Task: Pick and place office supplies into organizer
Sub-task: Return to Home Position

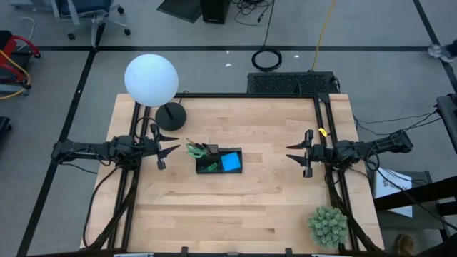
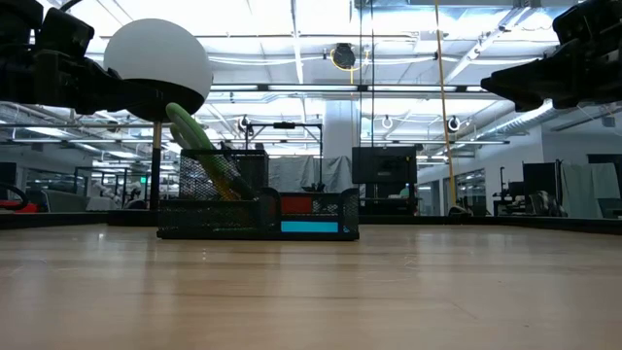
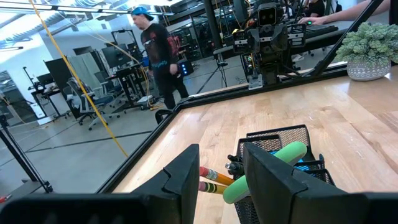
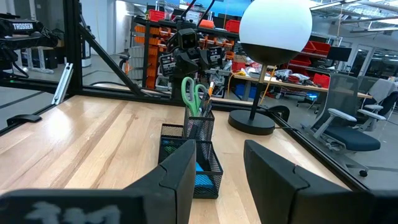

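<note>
On the near right corner of the pale wooden bench [image 1: 235,207] stands the bushy green potted plant [image 1: 328,225]. It lies near the right arm's side, so if you make any last adjustment there, keep it high and short rather than sweeping toward that corner. Mid-bench, the small black mesh organizer [image 2: 219,219] sits between the two arms and well apart from both. The green-handled scissors [image 1: 194,149] and the orange and wooden pencils [image 3: 214,177] stand in its taller compartment, and the blue square sticky-note pad [image 1: 230,163] lies in the lower one. Nothing loose shows on the bench, so the homing looks all but done. The left gripper [image 1: 168,145] hangs above the left side, its fingers [image 3: 186,177] spread with a clear gap, holding and touching nothing. The right gripper [image 1: 294,153] mirrors it on the right, its fingers [image 4: 180,171] likewise apart and empty. Settle both level and off the wood. At the far left, the white globe lamp [image 1: 151,78] stands just beyond the left arm, so give it room.
</note>
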